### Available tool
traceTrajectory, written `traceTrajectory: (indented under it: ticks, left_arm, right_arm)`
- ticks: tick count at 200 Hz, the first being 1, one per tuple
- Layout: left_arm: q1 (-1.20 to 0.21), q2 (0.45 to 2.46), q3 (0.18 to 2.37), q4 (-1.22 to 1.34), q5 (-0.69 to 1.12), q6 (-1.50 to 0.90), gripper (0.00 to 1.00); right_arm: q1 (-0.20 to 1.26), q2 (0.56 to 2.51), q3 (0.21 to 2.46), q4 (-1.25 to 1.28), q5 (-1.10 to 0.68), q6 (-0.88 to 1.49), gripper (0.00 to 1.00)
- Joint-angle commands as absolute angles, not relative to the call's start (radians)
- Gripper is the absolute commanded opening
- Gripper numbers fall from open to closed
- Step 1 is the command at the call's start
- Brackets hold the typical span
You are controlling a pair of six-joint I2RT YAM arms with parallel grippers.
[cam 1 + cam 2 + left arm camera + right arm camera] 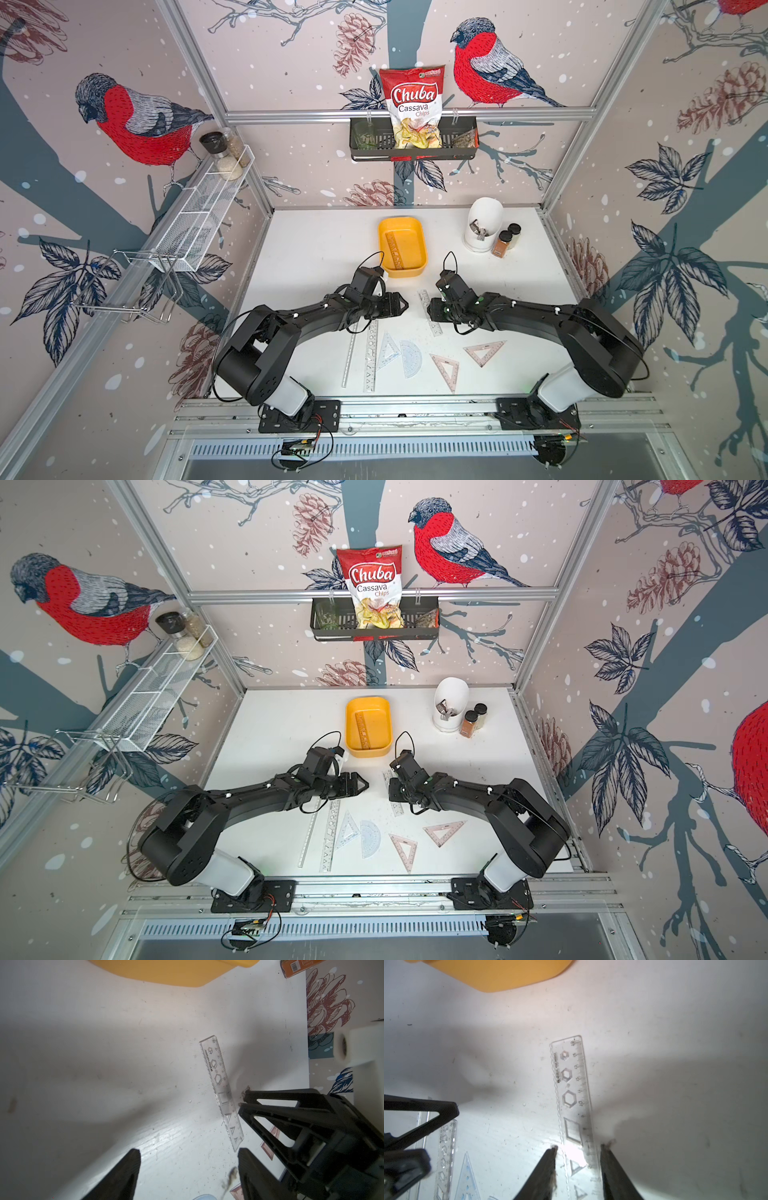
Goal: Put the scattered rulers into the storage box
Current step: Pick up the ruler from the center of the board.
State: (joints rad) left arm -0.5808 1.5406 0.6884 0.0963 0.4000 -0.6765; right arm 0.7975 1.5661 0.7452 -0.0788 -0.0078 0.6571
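The right gripper (578, 1147) is parted astride the clear stencil ruler (573, 1088) at the middle of the desk (316, 249), apparently to pinch its edges for the yellow box (409, 272); the left gripper (188, 1150) is parted, empty, standing clear

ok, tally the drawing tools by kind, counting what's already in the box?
Straight rulers: 4, one in the yellow box, three on the table
Triangles: 3
Protractor: 1
Total: 8
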Motion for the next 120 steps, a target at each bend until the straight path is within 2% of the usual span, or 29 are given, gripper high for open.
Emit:
traceTrajectory:
  ticks: [1, 89, 120]
  left_arm:
    - [-0.587, 1.556, 0.693, 0.145, 0.425, -0.692, 0.78]
    - [-0.591, 1.592, 0.702, 0.167, 0.439, -0.711, 0.78]
    - [-0.597, 1.623, 0.712, 0.200, 0.466, -0.730, 0.72]
  right_arm:
    - [0.805, 1.559, 0.720, -0.020, -0.049, 0.670, 0.42]
    - [0.831, 1.577, 0.689, 0.049, -0.101, 0.699, 0.42]
    - [0.796, 1.537, 0.654, 0.096, -0.132, 0.685, 0.41]
